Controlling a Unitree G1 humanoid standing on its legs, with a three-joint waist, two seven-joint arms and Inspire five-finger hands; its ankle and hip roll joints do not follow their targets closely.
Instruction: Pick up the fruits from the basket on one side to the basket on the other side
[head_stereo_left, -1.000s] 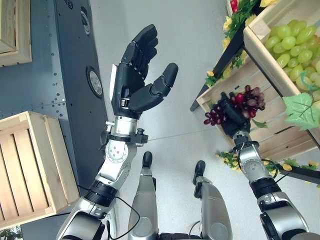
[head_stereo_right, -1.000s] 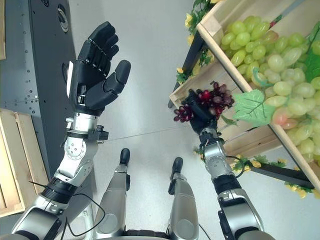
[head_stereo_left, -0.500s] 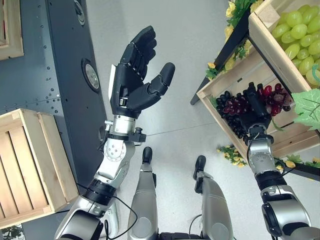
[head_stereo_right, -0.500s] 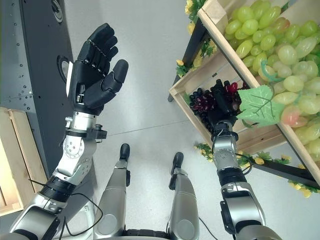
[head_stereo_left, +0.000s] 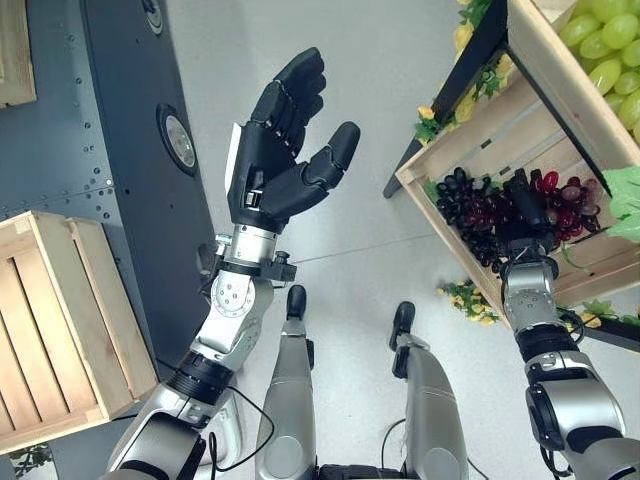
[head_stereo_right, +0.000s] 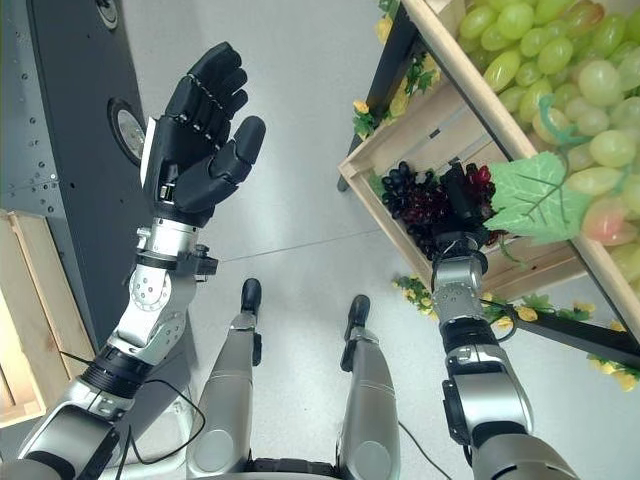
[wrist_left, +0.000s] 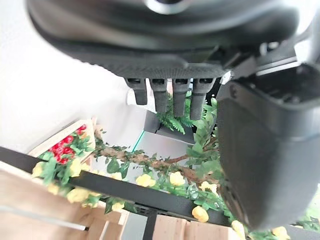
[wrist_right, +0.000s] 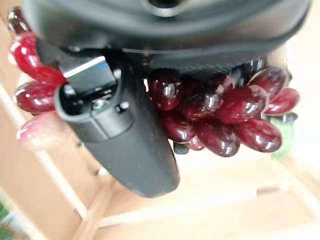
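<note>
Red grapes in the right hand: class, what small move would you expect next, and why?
Probably a small move down to set the grapes in the crate and let go. The right hand has its fingers curled round the red grapes, low inside the wooden crate beside the dark grapes. The left hand is raised and open.

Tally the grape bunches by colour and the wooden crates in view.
Dark red-purple grape bunches, in the lower wooden crate, the right hand closed on one: 2
Green grape bunches: 1 pile
Wooden crates: 4
Total: 7
</note>
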